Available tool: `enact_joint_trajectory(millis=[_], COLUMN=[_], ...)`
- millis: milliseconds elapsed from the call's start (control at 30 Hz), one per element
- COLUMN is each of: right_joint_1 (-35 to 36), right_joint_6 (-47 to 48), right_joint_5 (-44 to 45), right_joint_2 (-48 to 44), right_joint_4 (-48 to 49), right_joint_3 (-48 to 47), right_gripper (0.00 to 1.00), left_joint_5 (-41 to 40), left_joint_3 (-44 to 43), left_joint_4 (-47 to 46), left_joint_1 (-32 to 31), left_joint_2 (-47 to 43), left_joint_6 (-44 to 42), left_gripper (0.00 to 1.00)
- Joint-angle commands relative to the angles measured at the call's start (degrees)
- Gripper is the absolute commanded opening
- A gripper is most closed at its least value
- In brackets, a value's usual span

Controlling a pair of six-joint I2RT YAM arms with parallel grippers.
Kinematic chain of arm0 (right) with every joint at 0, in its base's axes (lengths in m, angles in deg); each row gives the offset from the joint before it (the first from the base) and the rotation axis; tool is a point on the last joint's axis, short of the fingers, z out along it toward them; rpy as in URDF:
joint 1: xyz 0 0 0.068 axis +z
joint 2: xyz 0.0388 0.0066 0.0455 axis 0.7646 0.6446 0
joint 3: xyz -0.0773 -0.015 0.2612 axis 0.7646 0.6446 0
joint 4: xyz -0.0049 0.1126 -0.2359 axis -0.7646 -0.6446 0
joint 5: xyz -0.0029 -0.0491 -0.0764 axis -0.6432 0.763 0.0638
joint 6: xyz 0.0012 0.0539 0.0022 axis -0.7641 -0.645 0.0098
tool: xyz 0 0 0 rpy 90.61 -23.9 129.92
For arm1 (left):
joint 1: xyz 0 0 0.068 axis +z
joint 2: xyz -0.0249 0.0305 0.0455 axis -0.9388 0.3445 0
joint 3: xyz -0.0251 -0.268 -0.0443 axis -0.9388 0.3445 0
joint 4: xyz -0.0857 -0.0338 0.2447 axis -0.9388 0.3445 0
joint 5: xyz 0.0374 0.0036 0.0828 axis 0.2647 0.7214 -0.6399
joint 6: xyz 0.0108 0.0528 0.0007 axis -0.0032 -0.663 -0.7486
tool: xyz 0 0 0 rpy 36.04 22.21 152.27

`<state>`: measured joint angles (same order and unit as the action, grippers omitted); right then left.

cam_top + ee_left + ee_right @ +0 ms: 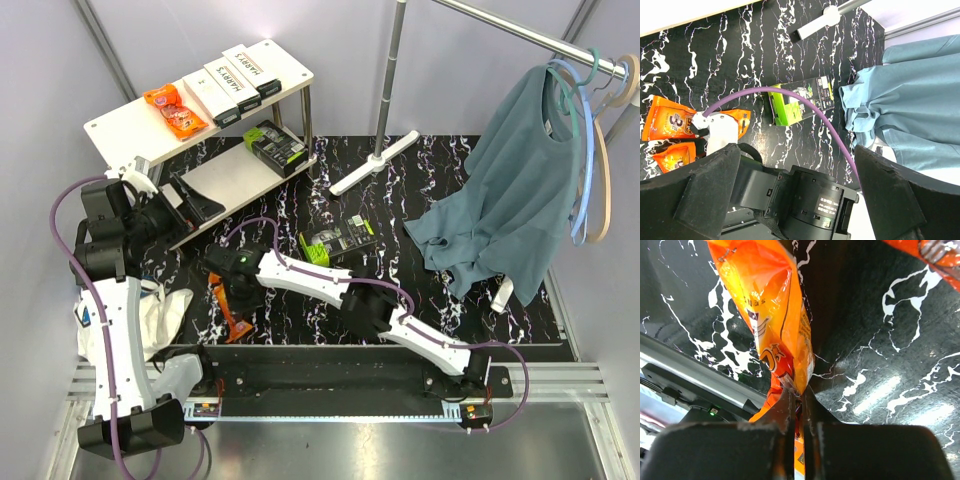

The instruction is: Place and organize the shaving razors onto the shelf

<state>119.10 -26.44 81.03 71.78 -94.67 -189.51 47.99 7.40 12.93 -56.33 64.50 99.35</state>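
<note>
Over on the left, the left gripper [192,205] is hanging beside the shelf [120,125] with its jaws spread wide, holding nothing. The shelf's top board is carrying orange packets [175,110] and white boxes [238,78], and a black-and-green pack [275,145] is lying on the lower board. Further right, the right gripper [799,405] is pinching a loose orange packet [770,305] over the marbled tabletop [420,160]. A second black-and-green pack [335,245] is lying nearby.

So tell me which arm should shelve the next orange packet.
Left. The right gripper is shut on an orange packet; the left gripper hangs open and empty by the shelf.
</note>
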Motion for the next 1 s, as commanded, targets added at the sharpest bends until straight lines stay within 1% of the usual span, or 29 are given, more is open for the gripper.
enact_joint_trajectory(millis=[0, 100, 267, 367, 533, 700, 767, 800, 867, 900, 933, 967], right_joint_1=[0.11, 0.46, 0.55, 0.64, 0.47, 0.12, -0.32, -0.76, -1.46, -1.82, -2.69, -3.22], right_joint_6=[1.32, 2.29, 3.26, 3.52, 3.35, 2.73, 2.47, 2.21, 1.59, 0.89, 0.45, 0.01], right_joint_5=[2.43, 4.00, 10.23, 12.44, 14.29, 16.66, 16.23, 15.88, 14.30, 13.77, 12.55, 11.93], right_joint_2=[-1.81, -4.27, -11.03, -14.99, -20.43, -25.62, -27.47, -29.83, -32.65, -34.06, -37.29, -39.06], right_joint_4=[-1.98, -0.31, -0.22, 0.48, 1.36, 1.98, 2.85, 4.51, 6.80, 9.60, 11.19, 12.95], right_joint_3=[1.56, 4.11, 9.02, 12.01, 15.18, 19.66, 22.82, 24.14, 29.14, 31.08, 35.27, 37.49], right_gripper=[0.00, 0.00, 0.00, 0.00, 0.00, 0.00, 0.00, 0.00, 0.00, 0.00, 0.00, 0.00], left_joint_5=[2.66, 2.83, 4.24, 5.20, 7.05, 7.05, 6.70, 6.70, 6.61, 6.61, 6.96, 7.14], left_joint_3=[-0.25, -0.07, 0.72, 1.69, 3.88, 7.40, 9.06, 9.51, 10.73, 11.09, 11.44, 12.31], left_joint_4=[-3.00, -2.92, -3.18, -3.79, -4.32, -4.94, -5.29, -5.38, -5.81, -5.99, -6.08, -6.25], left_joint_1=[0.28, 0.28, 0.28, 0.28, -0.16, -1.48, -1.57, -1.48, -1.57, -1.65, -1.74, -1.92], left_joint_2=[-0.86, -1.04, -1.48, -1.83, -2.53, -4.11, -4.81, -5.34, -5.78, -5.96, -5.87, -5.79], left_joint_6=[0.03, -0.14, -0.67, -0.67, -0.58, -0.67, -0.93, -1.11, -1.29, -1.37, -1.46, -1.55], left_gripper=[0.99, 0.99, 0.99, 0.99, 0.99, 0.99, 0.98, 0.98, 0.98, 0.98, 0.98, 0.98])
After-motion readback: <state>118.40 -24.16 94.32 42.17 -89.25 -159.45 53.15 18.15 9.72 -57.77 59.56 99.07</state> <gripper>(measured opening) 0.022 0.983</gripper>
